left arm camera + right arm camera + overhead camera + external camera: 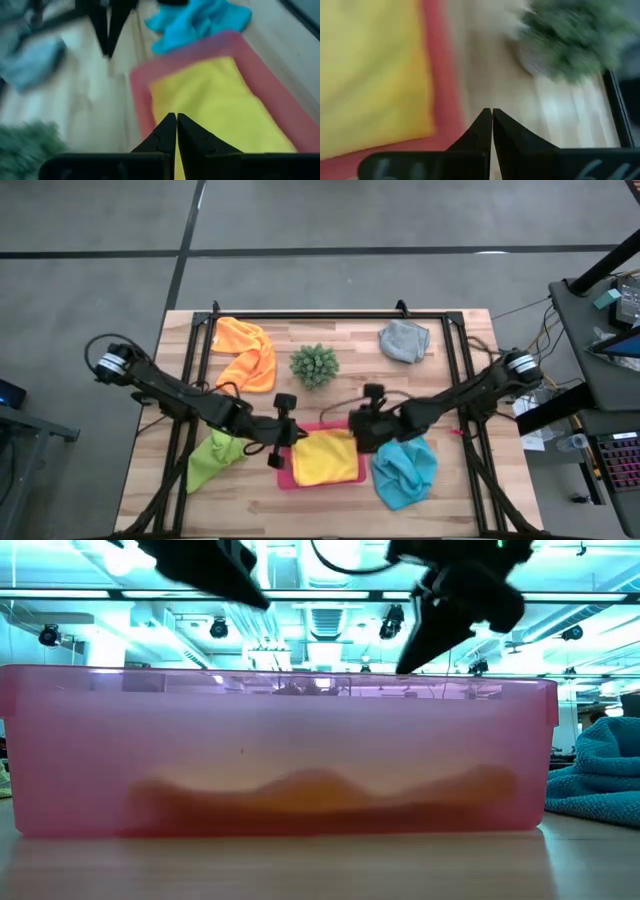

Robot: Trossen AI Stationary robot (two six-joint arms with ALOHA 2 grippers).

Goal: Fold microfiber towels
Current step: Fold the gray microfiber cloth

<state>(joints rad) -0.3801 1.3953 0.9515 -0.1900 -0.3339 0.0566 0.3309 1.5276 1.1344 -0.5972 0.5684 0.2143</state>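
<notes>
Lying flat in the pink tray [286,478], the yellow towel [325,458] shows only as a blur through the tray wall in the low view; left gripper [176,120] and right gripper [492,114] hover at its edges, jaws closed, empty

towels [325,457]: fuzzy cloth | tray [280,755]: translucent glossy plastic | table [350,340]: matt wood

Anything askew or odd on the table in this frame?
Only the yellow towel lies flat, in the pink tray. The orange, grey, lime green and light blue towels sit crumpled on the table. Nothing looks spilled or damaged.
</notes>
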